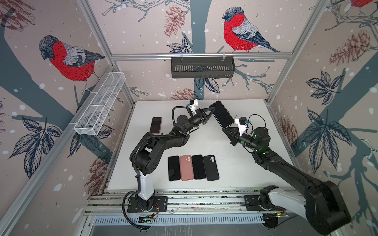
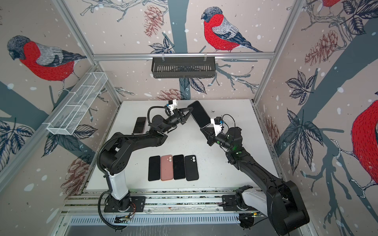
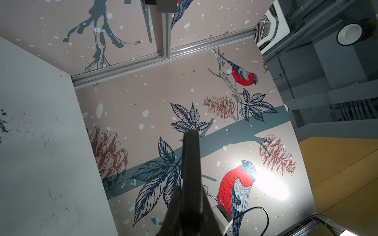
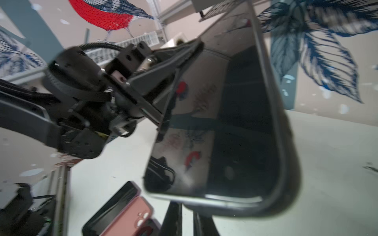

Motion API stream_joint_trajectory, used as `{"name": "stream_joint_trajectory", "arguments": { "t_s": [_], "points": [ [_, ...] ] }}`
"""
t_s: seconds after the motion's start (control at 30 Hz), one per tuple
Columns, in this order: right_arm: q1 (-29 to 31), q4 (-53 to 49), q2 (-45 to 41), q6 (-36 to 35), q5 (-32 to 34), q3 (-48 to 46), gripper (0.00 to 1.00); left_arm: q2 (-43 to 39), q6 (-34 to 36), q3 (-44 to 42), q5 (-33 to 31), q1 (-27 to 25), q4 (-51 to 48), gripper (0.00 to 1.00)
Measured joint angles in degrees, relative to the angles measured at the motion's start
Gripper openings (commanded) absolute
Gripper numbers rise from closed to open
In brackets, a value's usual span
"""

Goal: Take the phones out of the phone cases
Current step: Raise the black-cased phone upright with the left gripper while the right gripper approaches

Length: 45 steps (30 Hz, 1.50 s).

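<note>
The left gripper (image 1: 212, 111) is clamped on a long side edge of the flat rectangular phone (image 1: 222, 114) with a black glass screen and a silver rim. We see this phone lifted and tilted beyond the row of four black and pink phones and cases (image 1: 193, 167), with the dark rubbery phone case (image 4: 290, 163) around its edge. The right gripper (image 1: 224, 129) meets the phone's end nearer to the row. Its fingertips are hidden, so we cannot tell if it grasps.
</note>
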Motion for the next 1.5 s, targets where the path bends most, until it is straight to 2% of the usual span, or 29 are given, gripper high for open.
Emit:
{"name": "stream_joint_trajectory", "arguments": {
  "t_s": [0.03,0.13,0.2,0.27,0.43,0.53,0.63,0.7,0.87,1.07,1.2,1.5],
  "points": [
    [0.0,-0.35,-0.76,-0.85,1.75,-0.42,0.22,-0.61,0.31,-0.22,0.68,0.22,-1.11,0.0],
    [-0.09,-0.9,-2.8,-2.45,9.57,-2.01,0.5,-2.6,1.05,-0.66,3.8,1.53,-2.97,0.0],
    [-0.15,-1.66,-4.17,-3.08,13.27,-3.23,0.62,-3.72,1.09,-0.74,5.75,1.92,-3.21,0.0],
    [0.04,-2.14,-5.55,-3.96,15.67,-4.11,0.7,-4.55,1.16,-0.92,7.93,2.38,-3.67,0.0],
    [-0.04,-3.04,-7.78,-3.96,20.96,-4.76,0.78,-6.8,3.21,-0.87,11.69,4.9,-6.8,0.0],
    [-0.33,-4.61,-8.5,-3.93,21.22,-4.02,0.8,-8.46,6.08,0.26,15.28,6.49,-9.86,0.0],
    [-0.68,-6.56,-9.05,-3.91,20.37,-1.9,0.8,-11.21,11.89,2.58,19.39,8.0,-16.31,0.0],
    [-0.98,-7.52,-9.42,-3.96,18.53,-0.35,0.8,-13.38,19.5,5.99,21.27,8.63,-25.55,0.0],
    [-1.22,-10.16,-9.79,-7.26,10.91,3.21,0.78,-16.76,44.26,16.09,22.23,9.09,-53.75,0.0],
    [-1.07,-12.41,-8.79,-12.22,3.63,5.09,0.76,-17.51,61.44,18.43,21.18,10.99,-73.55,0.0],
    [-0.72,-17.2,-5.75,-16.24,0.35,10.03,0.74,-18.86,69.72,19.74,21.33,10.93,-80.74,0.0],
    [0.83,-29.99,1.75,-28.59,-10.91,18.08,0.65,-23.3,82.29,19.63,27.91,10.93,-86.58,0.0]
  ]
}}
